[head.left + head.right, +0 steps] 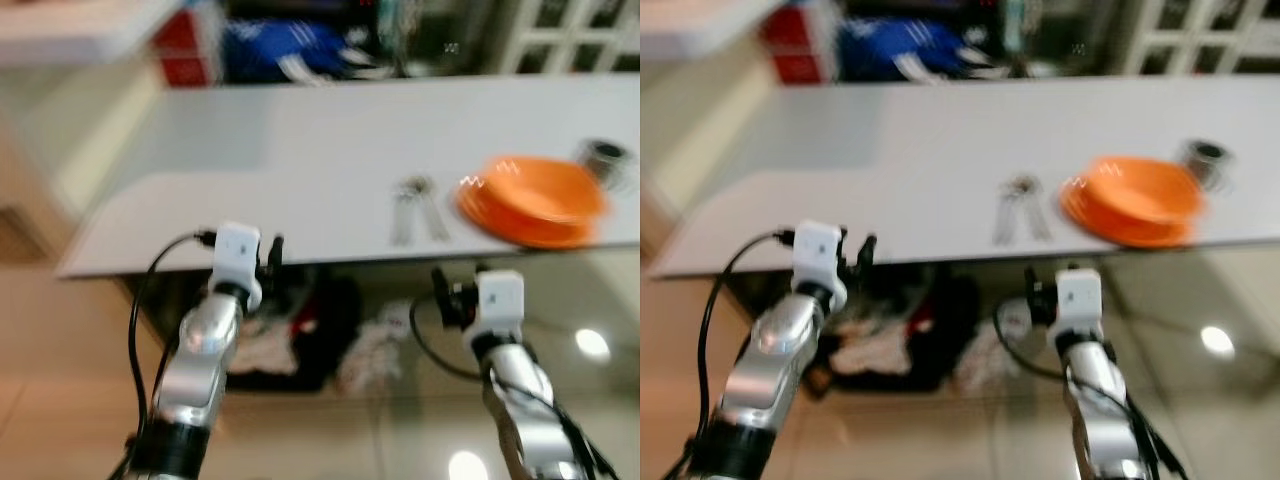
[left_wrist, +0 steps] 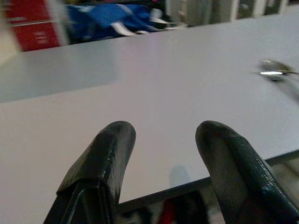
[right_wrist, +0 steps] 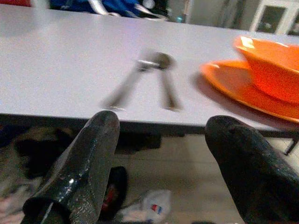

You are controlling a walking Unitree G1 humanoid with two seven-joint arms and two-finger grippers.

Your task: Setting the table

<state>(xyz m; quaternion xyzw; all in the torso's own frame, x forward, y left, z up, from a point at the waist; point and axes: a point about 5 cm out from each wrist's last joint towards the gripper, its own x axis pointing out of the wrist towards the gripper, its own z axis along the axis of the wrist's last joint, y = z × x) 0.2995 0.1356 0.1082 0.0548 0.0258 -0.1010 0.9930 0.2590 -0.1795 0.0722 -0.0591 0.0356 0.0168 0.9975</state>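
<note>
A: Report the table (image 1: 300, 170) and what sits on it.

B: White tabletop, views blurred. An orange bowl (image 3: 273, 63) sits on an orange plate (image 1: 535, 215) near the table's front edge, toward its right end. Just left of the plate lie two pieces of metal cutlery (image 1: 415, 210), their heads close together and their handles splayed toward the front edge. Their type cannot be resolved. A small metal cup (image 1: 605, 158) stands just behind the plate, on its right.

A: Left gripper (image 2: 163, 144)?

B: Fingers spread apart, nothing between them. It is held at the table's front edge, well left of the cutlery.

A: Right gripper (image 3: 168, 149)?

B: Also spread wide and empty, held just below and in front of the table's front edge, facing the cutlery and the plate.

A: Under the table?

B: Dark and light clutter (image 1: 300, 340) on the floor, not identifiable.
</note>
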